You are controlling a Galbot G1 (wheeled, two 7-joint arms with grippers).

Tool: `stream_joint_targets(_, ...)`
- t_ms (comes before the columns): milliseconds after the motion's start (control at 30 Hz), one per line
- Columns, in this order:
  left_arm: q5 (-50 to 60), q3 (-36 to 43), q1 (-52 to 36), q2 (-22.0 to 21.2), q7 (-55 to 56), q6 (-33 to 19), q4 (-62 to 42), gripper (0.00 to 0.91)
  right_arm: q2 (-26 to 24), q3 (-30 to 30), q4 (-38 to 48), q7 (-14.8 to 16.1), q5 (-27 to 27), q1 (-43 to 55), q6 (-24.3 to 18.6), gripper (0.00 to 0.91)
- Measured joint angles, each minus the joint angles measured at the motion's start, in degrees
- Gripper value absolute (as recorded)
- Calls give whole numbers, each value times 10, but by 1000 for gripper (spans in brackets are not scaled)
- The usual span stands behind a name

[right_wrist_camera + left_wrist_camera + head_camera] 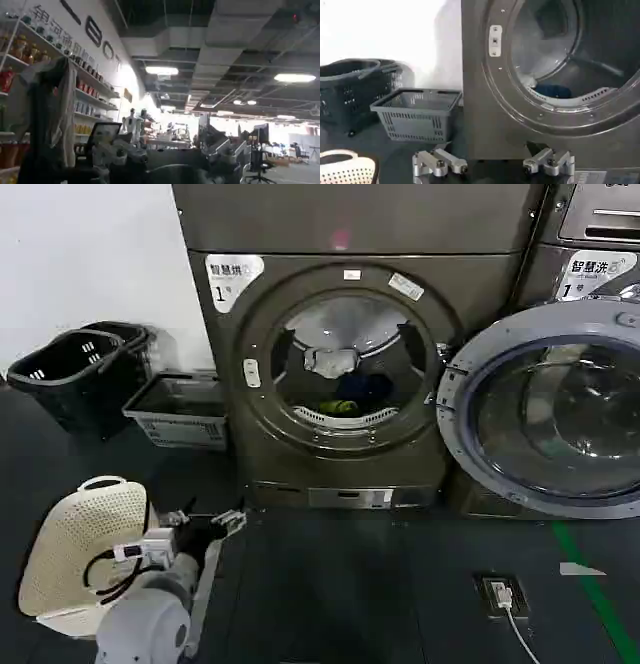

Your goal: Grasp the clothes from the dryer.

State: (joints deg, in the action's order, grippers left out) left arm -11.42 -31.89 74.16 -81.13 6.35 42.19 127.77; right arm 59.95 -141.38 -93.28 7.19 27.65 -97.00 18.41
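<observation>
The bronze-grey dryer [330, 354] stands ahead with its round door [545, 419] swung open to the right. In the drum lie the clothes: a pale grey-white piece [333, 361], a yellow-green one [340, 406] and a dark blue one [368, 389]. The left wrist view faces the dryer [485, 110] and catches the dark blue cloth [551, 91] behind the drum lip. My left gripper [205, 524] [494, 167] hovers low over the floor, left of and short of the porthole, open and holding nothing. My right gripper [172, 160] points out into the room, open and holding nothing.
Two dark baskets [75, 374] and a grey crate [180, 412] sit by the wall left of the dryer. A white perforated basket [75, 549] is close at my left. A floor socket with cable [500, 594] and a green line [590, 584] lie to the right.
</observation>
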Motion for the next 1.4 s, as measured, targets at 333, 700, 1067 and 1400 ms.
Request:
stream_joint_targets(333,3,1,4,-1,1,0,1,907,4,13,7,-16,8,0,-33,907)
stream_joint_targets(700,3,2,4,-2,1,0,4,907,4,20,9,-23,15,3,-39,907)
stream_joint_targets(1067,2,3,1,-2,3,0,5,907,7,18,13,-27,20,0,-40,907)
stream_joint_targets(1400,-4,1,0,0,13,0,10,907,6,15,15,-26,23,-3,-42,907)
